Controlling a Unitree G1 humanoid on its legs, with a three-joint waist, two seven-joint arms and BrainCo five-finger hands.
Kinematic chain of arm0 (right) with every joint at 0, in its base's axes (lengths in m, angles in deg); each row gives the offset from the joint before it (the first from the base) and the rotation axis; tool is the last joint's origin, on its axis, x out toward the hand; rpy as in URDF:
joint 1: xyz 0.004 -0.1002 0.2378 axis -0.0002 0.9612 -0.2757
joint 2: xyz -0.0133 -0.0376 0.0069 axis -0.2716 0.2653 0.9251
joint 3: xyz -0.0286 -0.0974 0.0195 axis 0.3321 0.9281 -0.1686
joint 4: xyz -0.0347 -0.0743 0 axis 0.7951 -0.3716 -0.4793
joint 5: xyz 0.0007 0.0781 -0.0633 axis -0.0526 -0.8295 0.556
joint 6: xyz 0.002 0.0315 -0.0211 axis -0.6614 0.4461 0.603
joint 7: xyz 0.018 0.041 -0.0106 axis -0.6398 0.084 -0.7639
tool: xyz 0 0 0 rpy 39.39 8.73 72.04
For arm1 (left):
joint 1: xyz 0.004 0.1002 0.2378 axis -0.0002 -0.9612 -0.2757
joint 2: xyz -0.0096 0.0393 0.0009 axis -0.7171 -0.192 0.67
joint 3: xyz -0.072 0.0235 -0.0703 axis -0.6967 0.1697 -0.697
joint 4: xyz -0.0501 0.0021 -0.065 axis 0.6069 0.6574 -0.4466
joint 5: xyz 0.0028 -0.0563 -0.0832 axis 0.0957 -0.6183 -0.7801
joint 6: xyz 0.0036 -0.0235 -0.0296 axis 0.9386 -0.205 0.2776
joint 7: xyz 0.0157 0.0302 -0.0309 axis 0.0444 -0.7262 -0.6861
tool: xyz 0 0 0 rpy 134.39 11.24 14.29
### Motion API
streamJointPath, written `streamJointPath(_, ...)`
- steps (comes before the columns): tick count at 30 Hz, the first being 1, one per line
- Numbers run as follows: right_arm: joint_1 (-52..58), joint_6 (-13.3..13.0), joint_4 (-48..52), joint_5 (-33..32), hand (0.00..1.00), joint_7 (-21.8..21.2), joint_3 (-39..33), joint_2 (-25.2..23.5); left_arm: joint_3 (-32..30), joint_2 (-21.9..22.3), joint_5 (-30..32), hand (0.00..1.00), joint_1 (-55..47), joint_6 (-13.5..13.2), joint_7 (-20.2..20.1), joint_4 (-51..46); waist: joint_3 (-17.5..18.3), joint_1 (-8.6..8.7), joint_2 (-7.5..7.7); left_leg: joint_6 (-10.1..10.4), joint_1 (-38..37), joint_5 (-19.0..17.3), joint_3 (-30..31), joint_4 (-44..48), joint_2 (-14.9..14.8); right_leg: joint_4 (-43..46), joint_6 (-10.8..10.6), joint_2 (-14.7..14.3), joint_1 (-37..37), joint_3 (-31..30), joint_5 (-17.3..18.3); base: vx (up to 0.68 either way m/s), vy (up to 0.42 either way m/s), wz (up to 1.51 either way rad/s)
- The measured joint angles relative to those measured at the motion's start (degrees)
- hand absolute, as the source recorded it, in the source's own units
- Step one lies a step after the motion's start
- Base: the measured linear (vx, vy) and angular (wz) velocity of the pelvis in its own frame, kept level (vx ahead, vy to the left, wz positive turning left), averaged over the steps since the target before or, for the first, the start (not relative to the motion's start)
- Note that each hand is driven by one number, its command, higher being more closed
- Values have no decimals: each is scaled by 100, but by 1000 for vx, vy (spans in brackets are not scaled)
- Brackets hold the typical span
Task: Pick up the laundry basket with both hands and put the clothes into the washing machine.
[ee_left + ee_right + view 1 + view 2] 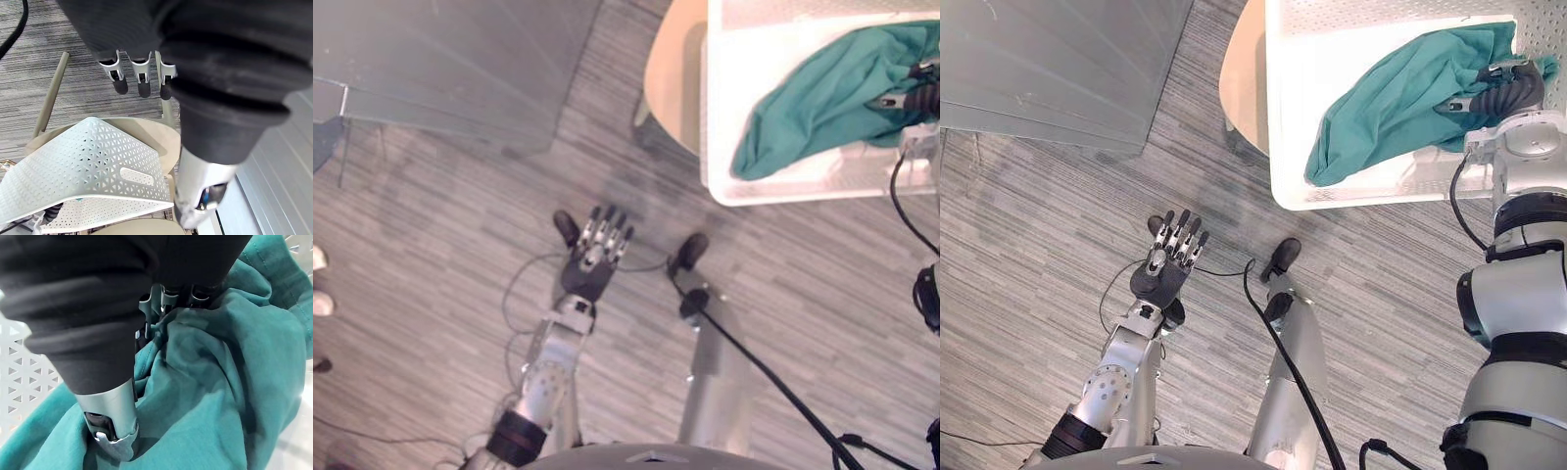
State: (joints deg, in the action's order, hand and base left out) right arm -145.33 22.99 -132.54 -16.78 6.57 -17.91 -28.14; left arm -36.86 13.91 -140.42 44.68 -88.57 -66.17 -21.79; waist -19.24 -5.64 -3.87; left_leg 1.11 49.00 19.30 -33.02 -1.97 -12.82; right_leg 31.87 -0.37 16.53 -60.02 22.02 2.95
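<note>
Right hand [1506, 93]: buried in teal garment [1391, 98] inside laundry basket [1381, 196], likely to lift it; grip untellable.
Left hand [1160, 279]: fingers straight, idle.

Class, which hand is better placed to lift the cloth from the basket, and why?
Right: the right hand rests on the cloth inside the basket; the left hand is open over the floor, apart.

The basket [1351, 49] is matt white perforated plastic. The cloth [1400, 98] is soft, creased teal fabric. The floor [1038, 245] looks like streaked grey wood, the table [1244, 88] top smooth pale wood.
</note>
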Motion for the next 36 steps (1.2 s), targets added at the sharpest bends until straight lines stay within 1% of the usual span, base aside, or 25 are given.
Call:
streamJointPath(5, -24, -2, 5, -206, 0, 2, 5, 3, -10, 0, 1, 0, -4, -10, -1, -2, -36, -5, 14, 1, 44, 1, 49, 1, -2, 16, -17, 13, -1, 53, 24, -25, -67, 4)
streamJointPath(8, -143, -33, 30, -445, 0, 2, 7, 20, -74, 3, 3, 0, -13, -11, -1, -3, -102, 20, 11, -11, 178, -8, 154, -2, -2, 22, -43, 22, -55, 129, 56, -35, -83, 10)
streamJointPath(12, -371, -39, 75, -658, 0, 2, 4, 273, -237, 53, 2, 0, -22, -47, 2, -18, -105, -7, 14, -8, 473, 27, 172, -5, 27, 117, -43, 89, -349, 151, 65, -30, -58, 12)
streamJointPath(14, -439, -39, 95, -698, 0, 2, 2, 393, -233, 66, 3, 0, -23, -56, 2, -26, -125, -32, 11, 12, 546, 54, 185, -3, 44, 162, -22, 119, -432, 155, 62, -40, -62, 9)
streamJointPath(16, -462, -39, 130, -749, 0, 2, 3, 406, -231, 103, 4, 0, -22, -60, 2, -31, -132, -33, 11, 12, 588, 54, 215, 12, 43, 177, -14, 124, -453, 169, 65, -43, -72, 6)
streamJointPath(19, -537, -46, 242, -751, 0, 3, 7, 462, -226, 166, 7, 0, -21, -59, 2, -111, -132, -33, 11, 3, 701, 43, 239, 89, 32, 201, -52, 130, -545, 159, 97, -51, -87, 1)
streamJointPath(23, -594, -72, 290, -759, 0, 3, 7, 463, -234, 168, 7, 0, -20, -60, 7, -118, -131, -40, 11, 6, 724, 48, 239, 96, 25, 242, -42, 130, -599, 140, 102, -56, -91, -2)
streamJointPath(27, -563, -71, 476, -816, 0, 2, -7, 445, -232, 235, 7, 0, -20, -60, 7, -118, -128, -48, 6, 7, 723, 49, 251, 137, 12, 266, 15, 129, -598, 138, 76, -48, -86, -1)
streamJointPath(34, -581, -72, 586, -870, 0, -35, -109, 380, -232, 265, 6, 0, -20, -61, 5, -114, -123, -147, -2, 7, 725, 49, 309, 177, -6, 279, 17, 116, -583, 151, 84, -51, -92, -1)
streamJointPath(36, -614, -76, 714, -948, 0, -174, -106, 391, -233, 256, 6, 0, -22, -61, -5, -114, -105, -167, -32, 3, 766, 46, 331, 177, -13, 259, 12, 113, -596, 188, 78, -52, -84, 0)
